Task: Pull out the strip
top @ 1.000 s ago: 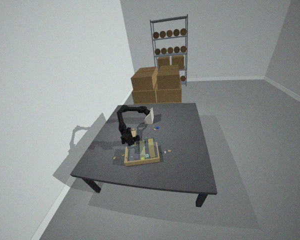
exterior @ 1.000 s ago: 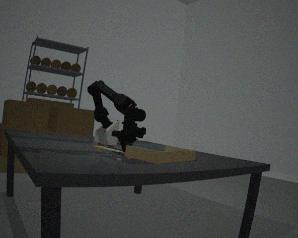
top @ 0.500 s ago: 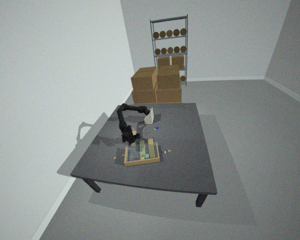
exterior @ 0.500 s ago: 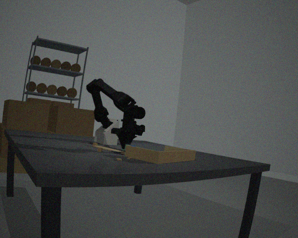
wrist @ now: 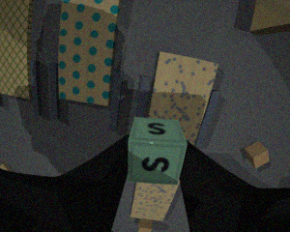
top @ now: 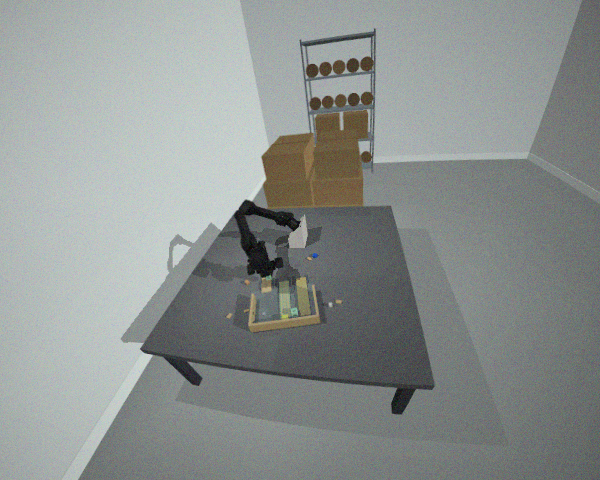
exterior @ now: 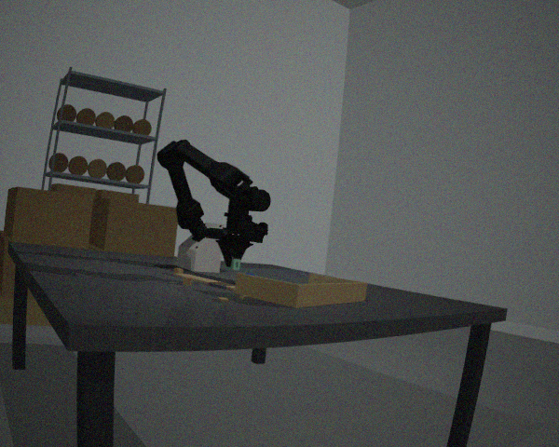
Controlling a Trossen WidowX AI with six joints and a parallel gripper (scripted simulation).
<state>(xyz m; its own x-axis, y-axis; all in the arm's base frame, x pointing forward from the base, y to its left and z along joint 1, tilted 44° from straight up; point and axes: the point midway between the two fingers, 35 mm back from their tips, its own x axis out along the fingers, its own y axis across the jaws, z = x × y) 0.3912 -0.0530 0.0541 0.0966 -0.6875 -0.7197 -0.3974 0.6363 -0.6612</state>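
The claw [wrist: 157,184] was clamped on the green cube [wrist: 157,150] marked with an S, and only the wrist view showed the letter on two faces, with a speckled tan strip [wrist: 178,93] lying below the raised cube. From the side, the cube [exterior: 236,264] appeared as a small green spot at the claw's tip [exterior: 235,260], above the near end of a shallow wooden tray [exterior: 299,290]. The overhead view laid out the tray [top: 285,323] with patterned strips side by side, one of them green-dotted [wrist: 87,45], and a second green cube [top: 293,311] near its front rim. The dark worktop [top: 352,289] stood on black legs in a grey-walled room. Small tan and blue bits [top: 314,255] were scattered around the tray; behind stood stacked cardboard boxes [top: 310,170] and a metal shelf [top: 339,87] of brown discs.
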